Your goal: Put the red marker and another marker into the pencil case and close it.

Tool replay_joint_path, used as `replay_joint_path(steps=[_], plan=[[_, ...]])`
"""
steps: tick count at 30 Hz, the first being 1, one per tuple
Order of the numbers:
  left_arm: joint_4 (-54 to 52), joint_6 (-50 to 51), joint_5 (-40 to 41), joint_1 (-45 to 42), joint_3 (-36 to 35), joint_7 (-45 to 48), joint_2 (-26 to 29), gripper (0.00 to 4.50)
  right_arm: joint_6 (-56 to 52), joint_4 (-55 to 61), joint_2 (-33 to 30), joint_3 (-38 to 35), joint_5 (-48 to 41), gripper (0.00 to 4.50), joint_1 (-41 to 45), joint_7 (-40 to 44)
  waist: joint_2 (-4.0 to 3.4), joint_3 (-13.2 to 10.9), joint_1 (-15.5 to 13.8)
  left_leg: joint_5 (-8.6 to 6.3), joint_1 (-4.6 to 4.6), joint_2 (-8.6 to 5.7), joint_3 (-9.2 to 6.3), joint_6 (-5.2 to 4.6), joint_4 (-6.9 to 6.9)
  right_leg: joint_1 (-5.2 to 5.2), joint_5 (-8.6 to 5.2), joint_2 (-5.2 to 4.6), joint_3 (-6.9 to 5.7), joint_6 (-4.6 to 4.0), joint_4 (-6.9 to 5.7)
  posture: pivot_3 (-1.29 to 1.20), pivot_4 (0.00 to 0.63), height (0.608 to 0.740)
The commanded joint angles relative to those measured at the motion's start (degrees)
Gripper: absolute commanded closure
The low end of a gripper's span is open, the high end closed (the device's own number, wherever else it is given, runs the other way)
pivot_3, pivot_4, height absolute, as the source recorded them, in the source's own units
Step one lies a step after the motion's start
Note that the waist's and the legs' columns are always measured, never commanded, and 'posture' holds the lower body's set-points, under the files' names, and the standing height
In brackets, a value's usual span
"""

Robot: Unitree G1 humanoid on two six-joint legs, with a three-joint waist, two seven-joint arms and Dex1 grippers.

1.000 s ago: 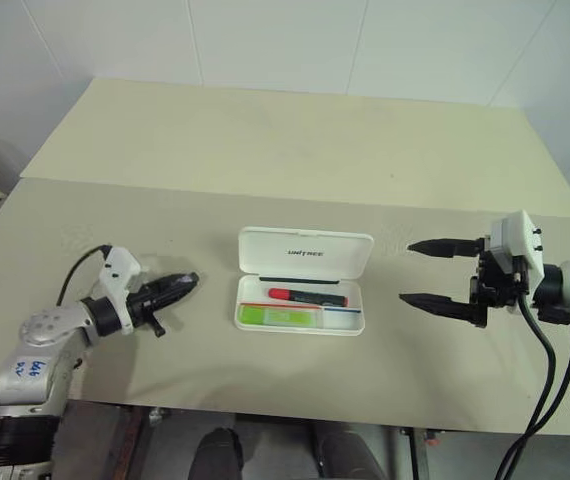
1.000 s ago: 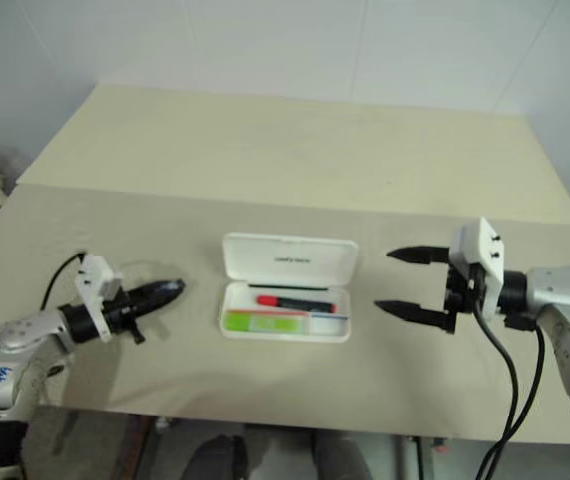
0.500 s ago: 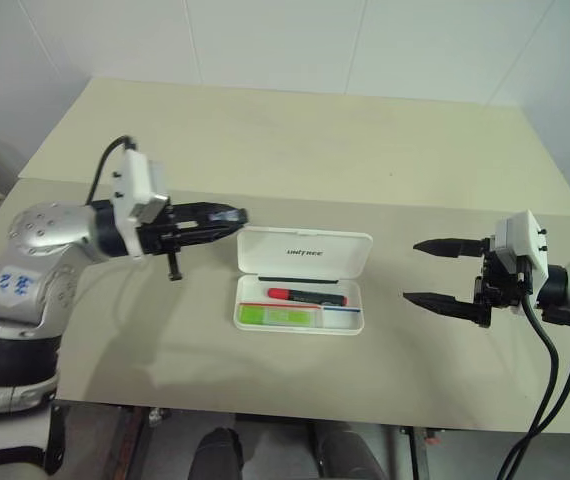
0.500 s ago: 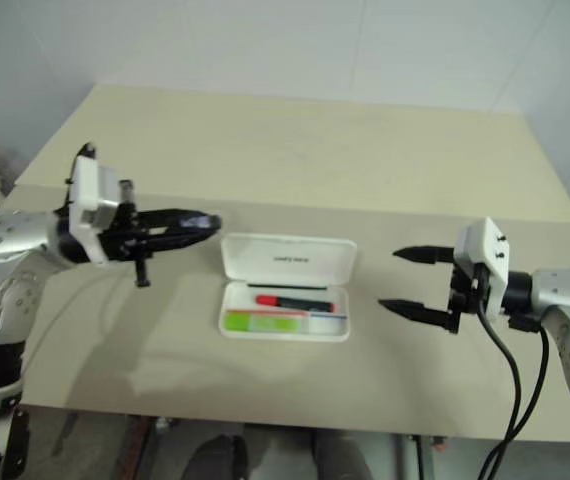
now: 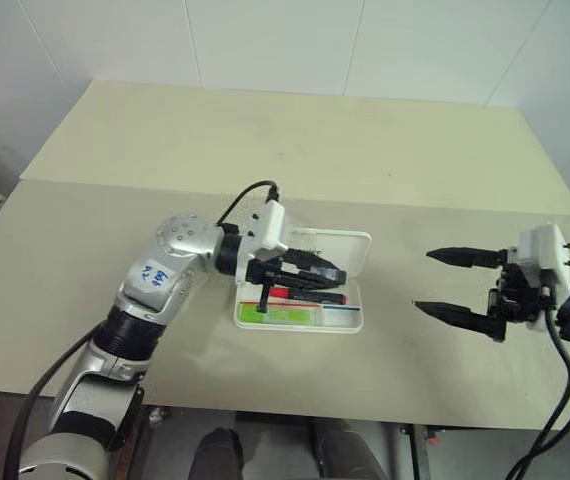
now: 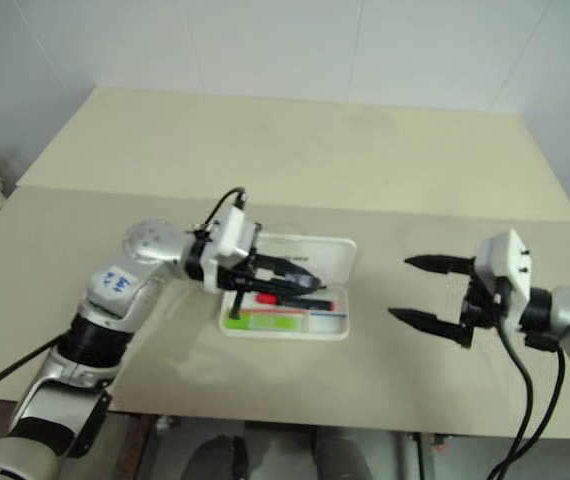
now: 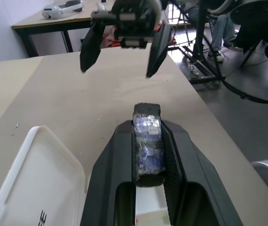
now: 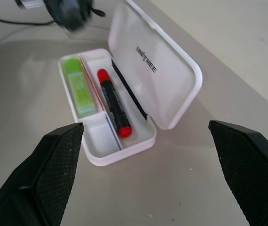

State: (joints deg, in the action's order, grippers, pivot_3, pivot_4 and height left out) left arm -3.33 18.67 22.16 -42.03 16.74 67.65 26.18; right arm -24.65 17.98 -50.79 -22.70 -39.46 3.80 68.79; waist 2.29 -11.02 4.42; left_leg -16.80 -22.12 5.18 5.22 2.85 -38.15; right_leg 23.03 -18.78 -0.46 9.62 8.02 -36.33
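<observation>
In the head views, the left gripper (image 5: 327,274) is seen to have been swung in from the table's left side and is now held over the open pencil case (image 5: 350,322), its fingers closed on a small dark object with a blue-and-silver wrap. This is judged to be the approach to the case, so putting the held object in looks like the step in hand. The right gripper (image 5: 457,284) is kept well apart on the right, its fingers spread wide and empty. Inside the case, the red marker (image 5: 277,293) is partly covered by the left gripper, and the green block (image 5: 287,314) is laid in the front compartment beside it. The lid (image 5: 355,250) is still stood up at the back.

In the left wrist view, the two black fingers (image 7: 110,179) are seen drawn close, with the small dark object held between them. A corner of the white lid (image 7: 35,174) is seen below, and the right gripper (image 7: 120,49) ahead, spread.

In the right wrist view, the case (image 8: 124,146) is seen fully open. The red marker (image 8: 113,101) and green block (image 8: 79,87) are lying in separate compartments, so only putting in the held object and the closing are judged to remain.
</observation>
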Motion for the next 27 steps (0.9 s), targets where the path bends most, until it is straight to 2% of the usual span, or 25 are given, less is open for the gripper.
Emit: replay_joint_path(steps=[1,9,13,16,27], plan=[[1.4,-2.5,-3.2,0.6,2.7,-0.7,-2.4,4.08,1.4,2.2,0.6,-6.1,-4.6,0.0,-2.7,2.5,0.0,0.0,-0.1,0.0,0.02,-0.01,-0.01,-0.01,-0.01,-0.04,0.01,0.0,0.0,0.01,0.0,0.0,0.15,0.74],[6.3,-5.7,-10.4,0.5,7.1,-3.4,-7.2,4.08,2.8,1.3,0.0,-13.4,-9.6,0.0,-9.7,9.6,0.0,0.0,-0.3,0.02,0.07,-0.12,-0.15,-0.16,-0.06,-0.31,0.09,-0.01,0.05,0.16,0.18,0.0,0.15,0.74],[5.2,-3.8,-12.6,1.1,8.3,-5.5,-8.9,4.08,3.5,1.2,0.3,-15.1,-10.2,0.0,-11.5,11.4,0.0,0.0,-0.1,0.0,0.07,-0.15,-0.18,-0.22,-0.05,-0.4,0.15,-0.03,0.08,0.26,0.34,0.0,0.15,0.74],[3.8,-2.8,-15.8,2.1,10.1,-8.1,-9.4,4.08,4.5,0.6,0.5,-15.3,-9.4,0.0,-12.5,12.0,0.0,0.0,-0.2,0.0,0.07,-0.16,-0.21,-0.23,-0.04,-0.42,0.15,-0.04,0.08,0.26,0.36,0.0,0.15,0.74],[2.9,-0.5,-19.3,4.7,11.1,-13.5,-11.5,4.08,5.8,0.3,1.0,-12.4,-7.5,0.0,-11.2,8.9,0.0,0.0,-0.3,0.0,0.07,-0.2,-0.24,-0.25,-0.03,-0.43,0.16,-0.08,0.08,0.28,0.36,0.0,0.15,0.74]])
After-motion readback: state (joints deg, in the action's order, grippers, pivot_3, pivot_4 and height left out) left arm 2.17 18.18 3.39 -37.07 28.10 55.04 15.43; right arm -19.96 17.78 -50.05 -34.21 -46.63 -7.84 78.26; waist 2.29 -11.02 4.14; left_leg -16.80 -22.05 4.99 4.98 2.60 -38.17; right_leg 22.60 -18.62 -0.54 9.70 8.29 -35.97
